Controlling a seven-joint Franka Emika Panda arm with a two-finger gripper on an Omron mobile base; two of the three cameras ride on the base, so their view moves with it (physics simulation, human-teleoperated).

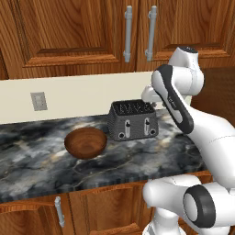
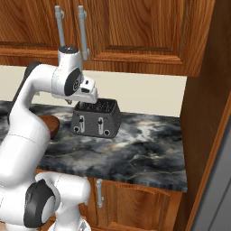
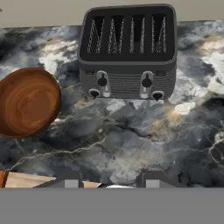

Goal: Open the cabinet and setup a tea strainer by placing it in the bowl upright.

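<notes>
Left base view shows the cabinet [image 1: 69,32] shut above the desk [image 1: 41,160], its two long grey bar handles [image 1: 128,33] side by side at the meeting of the doors, so the step in hand is judged to be the opening of a door. The gripper [image 2: 89,92] hangs above the grey toaster [image 2: 96,118] in the right base view, pointing down at the desk, well below the handles. In the hand view its two finger tips [image 3: 72,181] stand a little apart with nothing between them — apparently open and empty. To do this well, the arm likely needs to rise and turn the gripper toward the cabinet face, close around one bar near its lower end, then pull along the door's arc rather than straight out, keeping the elbow free of the other door. The bowl [image 1: 86,142] sits on the desk just beside the toaster, lower and off to one side of the gripper, upright and empty. The tea strainer is presumably behind the closed doors — that cannot be confirmed from here.
</notes>
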